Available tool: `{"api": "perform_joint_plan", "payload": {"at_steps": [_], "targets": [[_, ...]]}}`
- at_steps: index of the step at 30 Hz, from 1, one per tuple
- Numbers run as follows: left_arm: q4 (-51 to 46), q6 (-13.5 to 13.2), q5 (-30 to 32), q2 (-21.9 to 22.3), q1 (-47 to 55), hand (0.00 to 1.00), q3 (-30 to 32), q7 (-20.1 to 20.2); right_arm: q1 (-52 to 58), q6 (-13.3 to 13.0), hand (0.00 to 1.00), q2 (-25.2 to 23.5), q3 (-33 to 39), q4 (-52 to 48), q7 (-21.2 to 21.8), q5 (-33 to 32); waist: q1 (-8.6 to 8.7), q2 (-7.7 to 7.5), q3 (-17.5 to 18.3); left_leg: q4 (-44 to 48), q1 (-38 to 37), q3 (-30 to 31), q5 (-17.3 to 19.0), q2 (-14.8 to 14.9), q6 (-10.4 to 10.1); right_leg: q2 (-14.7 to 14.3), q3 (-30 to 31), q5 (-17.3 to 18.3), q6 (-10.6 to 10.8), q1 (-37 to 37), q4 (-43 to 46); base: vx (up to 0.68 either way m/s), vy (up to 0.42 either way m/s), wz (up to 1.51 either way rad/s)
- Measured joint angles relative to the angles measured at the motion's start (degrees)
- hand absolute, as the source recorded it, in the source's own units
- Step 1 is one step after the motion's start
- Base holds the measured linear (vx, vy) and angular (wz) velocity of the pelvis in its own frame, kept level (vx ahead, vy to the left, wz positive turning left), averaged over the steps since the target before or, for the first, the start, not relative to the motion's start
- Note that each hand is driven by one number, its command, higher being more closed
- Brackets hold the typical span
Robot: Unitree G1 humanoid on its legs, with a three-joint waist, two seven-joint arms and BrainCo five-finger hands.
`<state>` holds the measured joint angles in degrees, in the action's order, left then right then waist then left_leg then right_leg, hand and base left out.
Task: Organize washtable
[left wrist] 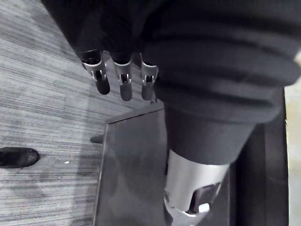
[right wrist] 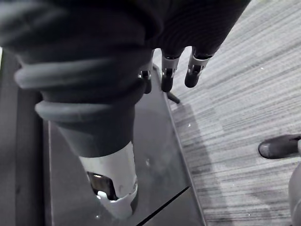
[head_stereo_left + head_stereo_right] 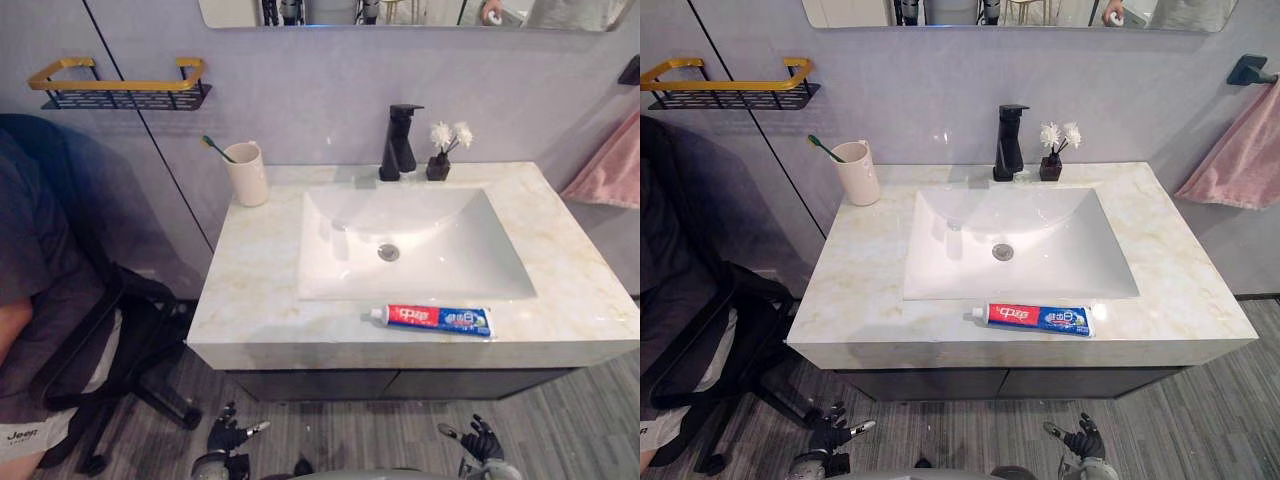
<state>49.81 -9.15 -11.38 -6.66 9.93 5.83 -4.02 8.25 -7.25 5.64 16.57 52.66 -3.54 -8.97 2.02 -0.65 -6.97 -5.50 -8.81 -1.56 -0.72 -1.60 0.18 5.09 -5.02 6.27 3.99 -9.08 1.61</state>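
Nothing tidied so far: toothpaste tube [image 3: 430,319] lying loose on the bench [image 3: 250,300]

Below the bench front, my left hand [image 3: 228,436] and my right hand [image 3: 482,440] are dangling slack-fingered, gripping nothing. The toothpaste tube is lying flat along the front edge, just before the sink [image 3: 440,250], well apart from the cup [image 3: 247,175] at the back left that is holding the toothbrush [image 3: 215,147]. I am judging the job as barely started; the toothpaste tube is looking like the one stray left to stow
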Motion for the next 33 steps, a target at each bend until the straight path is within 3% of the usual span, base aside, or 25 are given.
{"api": "perform_joint_plan", "payload": {"at_steps": [6, 11, 12, 16, 19, 21, 25, 28, 33], "targets": [[-5.50, -0.28, -1.97, -5.81, 0.16, 0.00, 10.89, -1.49, -1.50, -0.26, 0.00, 3.17, 2.16, -0.27, 0.06, 0.12, -1.28, 0.68, -0.84, 0.01, 0.09, 1.53, -0.15, 0.03, -0.19, 0.00, -1.80, 0.02, -0.03, -0.85, -0.34, -0.04, -0.040, 0.17], [-16.19, -0.24, -1.53, -11.85, 0.28, 0.00, 24.20, -4.22, -0.97, -1.00, 0.00, 4.65, 3.28, -4.30, 0.49, 0.67, -2.01, 1.08, -1.53, 0.03, 0.17, 2.60, -0.14, -0.04, -0.20, 0.05, -3.19, 0.22, -0.14, -1.60, -0.91, -0.01, -0.030, 0.13], [-21.47, -0.25, -1.53, -13.02, 0.22, 0.00, 26.41, -5.21, -0.07, -1.25, 0.00, 4.65, 3.27, -5.26, 0.78, 0.69, -2.92, 1.25, -1.62, 0.04, 0.19, 2.71, -0.14, -0.04, -0.19, 0.05, -3.35, 0.35, -0.12, -1.68, -0.95, 0.01, -0.025, 0.07], [-40.48, -1.40, -0.75, -15.94, 0.22, 0.00, 28.82, -9.15, 1.28, -1.24, 0.00, 4.55, 3.34, -6.39, 1.10, 0.73, -3.90, 1.59, -1.75, 0.07, 0.27, 3.32, -0.14, -0.24, -0.18, 0.23, -4.29, 0.40, -0.11, -2.28, -1.36, 0.03, -0.025, 0.10], [-55.94, -2.96, 5.78, -16.10, -0.20, 0.00, 25.55, -10.21, 2.18, -1.23, 0.00, 4.37, 3.34, -6.37, 1.47, 0.72, -4.25, 1.86, -1.78, 2.81, 1.68, 3.90, 1.00, -0.65, -0.26, 0.55, -4.52, 0.40, -0.11, -2.63, -1.68, 0.02, -0.012, 0.06], [-63.40, -3.78, 10.88, -16.10, -2.00, 0.00, 18.20, -9.74, 2.19, -1.23, 0.00, 4.13, 3.34, -6.17, 2.18, 0.67, -4.08, 2.27, -1.59, 3.86, 2.44, 4.46, 1.19, -0.79, -0.48, 0.63, -5.10, 0.40, -0.12, -2.66, -1.73, -0.01, -0.028, 0.14], [-71.87, -4.95, 15.17, -16.22, -3.43, 0.00, 3.74, -7.53, 1.70, -1.23, 0.00, 3.70, 3.04, -5.19, 2.85, 0.63, -2.86, 2.53, -1.44, 4.42, 2.94, 4.62, 1.22, -0.65, -0.51, 0.41, -5.40, 0.39, -0.16, -2.58, -1.65, -0.04, -0.027, 0.06], [-74.61, -5.67, 21.04, -17.53, -5.48, 0.00, -10.47, -3.19, 1.59, -1.14, 0.00, 3.55, 2.28, -3.42, 3.82, 0.62, -2.46, 3.08, -1.21, 4.47, 3.45, 4.05, 1.23, -0.21, -0.50, 0.03, -4.50, 0.12, -0.55, -1.52, -1.53, -0.07, -0.024, -0.13], [-71.96, -5.82, 27.63, -17.82, -9.22, 0.00, -21.90, 2.28, 1.57, -1.11, 0.00, 3.34, 0.28, -3.41, 3.91, 0.66, -0.70, 3.26, -1.14, 4.61, 4.20, 2.63, 1.21, 0.58, -0.51, -0.59, -2.99, -0.33, -1.12, -0.10, -1.26, -0.03, -0.024, -0.16]]}}
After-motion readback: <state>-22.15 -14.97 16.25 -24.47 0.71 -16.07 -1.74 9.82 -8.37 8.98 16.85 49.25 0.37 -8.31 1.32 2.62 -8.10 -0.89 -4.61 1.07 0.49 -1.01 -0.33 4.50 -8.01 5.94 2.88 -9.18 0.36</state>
